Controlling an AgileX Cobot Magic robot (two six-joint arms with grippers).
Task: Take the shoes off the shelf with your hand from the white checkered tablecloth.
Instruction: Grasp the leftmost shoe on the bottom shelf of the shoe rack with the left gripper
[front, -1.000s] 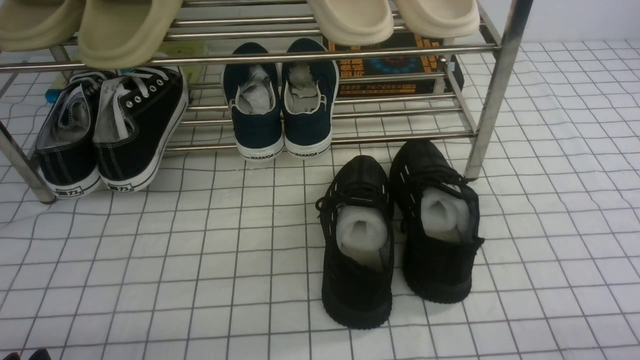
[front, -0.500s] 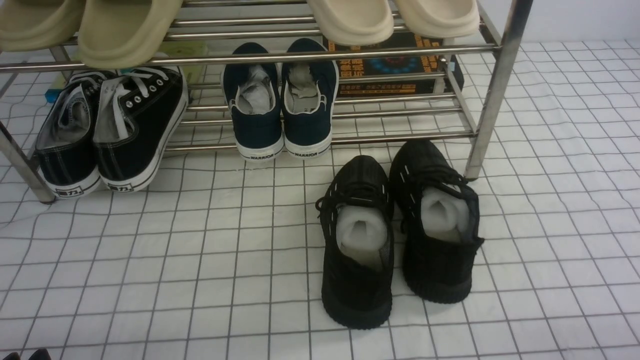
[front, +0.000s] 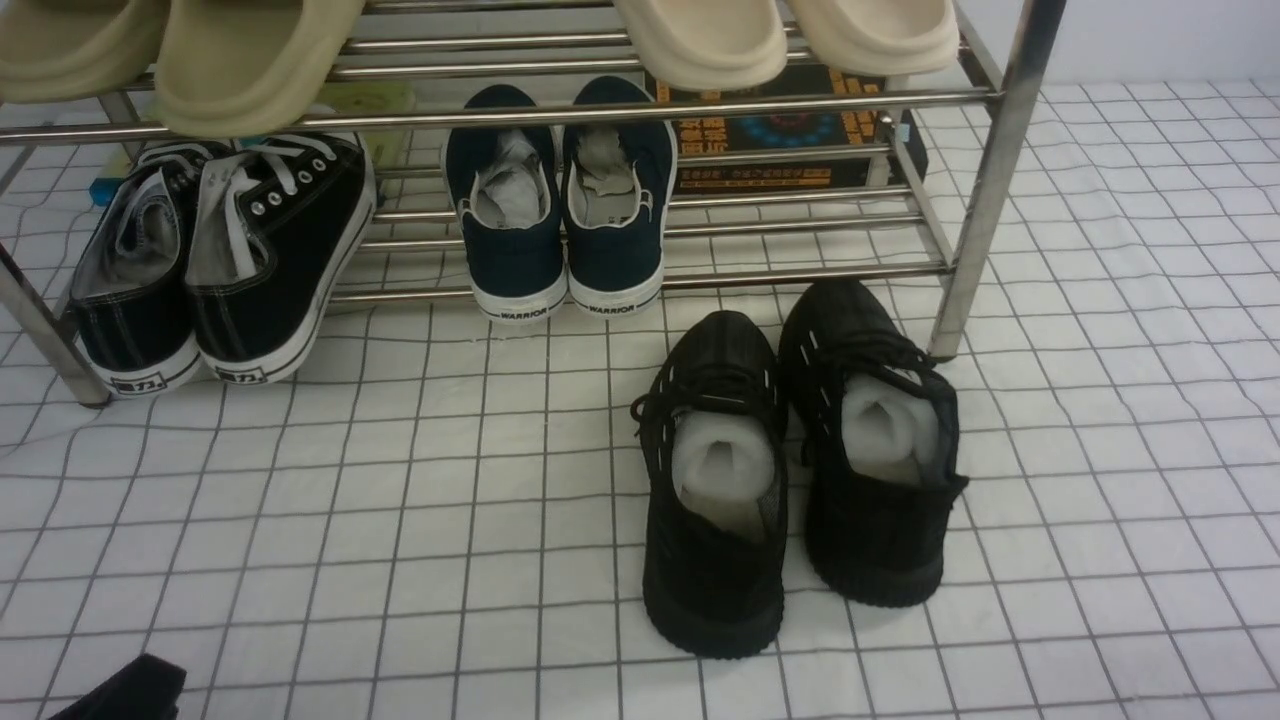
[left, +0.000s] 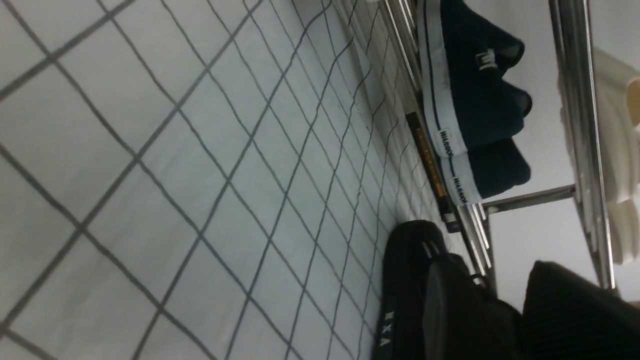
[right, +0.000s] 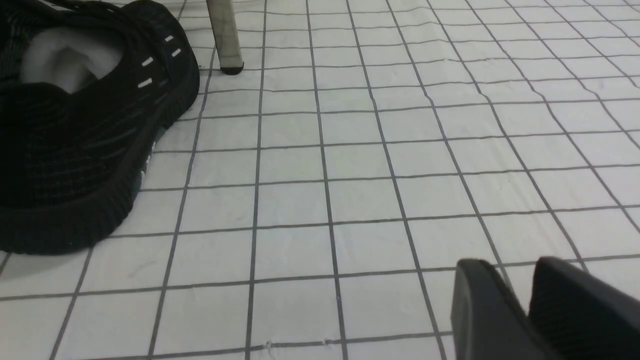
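The black canvas lace-up shoes with white laces stand side by side at the left end of the shelf's lowest tier, heels toward me. The white checkered tablecloth covers the surface under the shelf. My left gripper shows as a dark tip at the bottom left edge, far in front of the shoes. In the left wrist view my left gripper is empty with its jaws part open, and the shoes are out of view. My right gripper is empty, jaws part open, low over the cloth.
Navy WARRIOR slip-ons sit mid-shelf. All-black knit sneakers stuffed with white paper stand on the cloth in front of the shelf's right leg. Beige slippers rest on the upper tier. A dark box lies behind the shelf.
My left gripper has risen further into the front view at the bottom left corner. The shoes and everything else have stayed still.
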